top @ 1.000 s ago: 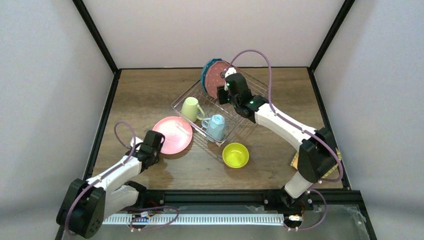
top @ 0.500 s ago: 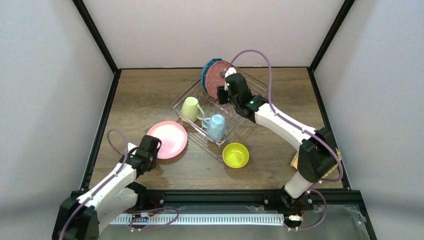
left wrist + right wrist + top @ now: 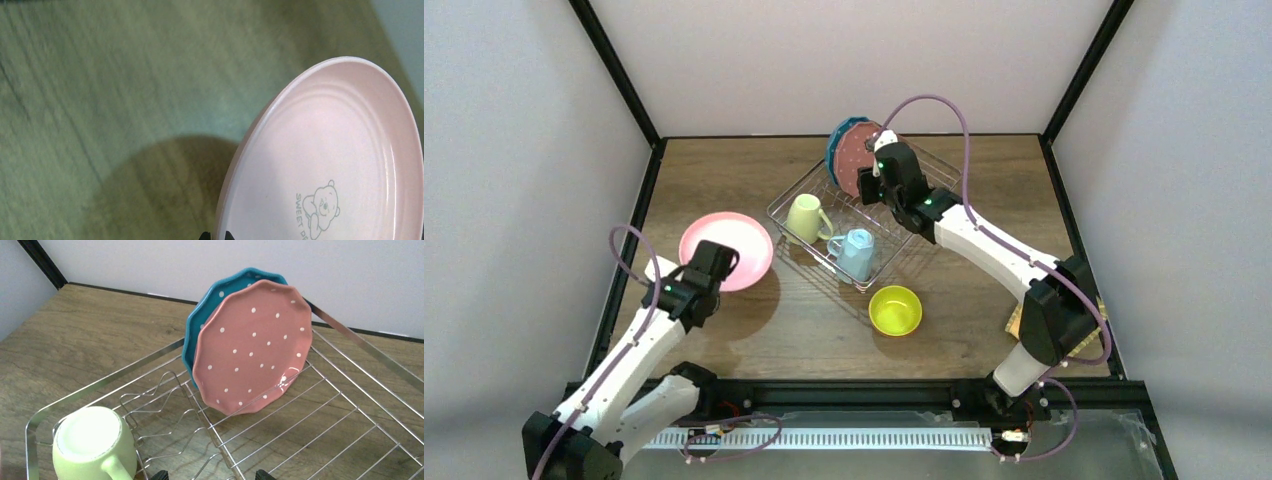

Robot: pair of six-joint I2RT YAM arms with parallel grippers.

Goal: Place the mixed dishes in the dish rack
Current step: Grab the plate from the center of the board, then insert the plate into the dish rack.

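My left gripper (image 3: 715,263) (image 3: 217,235) is shut on the near rim of a pink plate (image 3: 726,243) (image 3: 340,165) with a bear drawing and holds it tilted above the wood, left of the dish rack (image 3: 792,197) (image 3: 100,385). In the rack's far corner a blue dotted plate (image 3: 833,150) (image 3: 220,295) and a pink dotted plate (image 3: 854,162) (image 3: 255,345) stand on edge. A pale green mug (image 3: 806,218) (image 3: 92,445) and a light blue mug (image 3: 856,252) lie in the rack. My right gripper (image 3: 870,188) (image 3: 212,475) hovers open over the rack's wires, holding nothing.
A lime bowl (image 3: 895,309) sits on the table in front of the rack. A woven tan plate (image 3: 1013,322) peeks out behind the right arm's base at the right edge. Black frame rails border the table.
The left arm has raised the pink plate off the table and carried it left and farther back. The right arm has barely moved.
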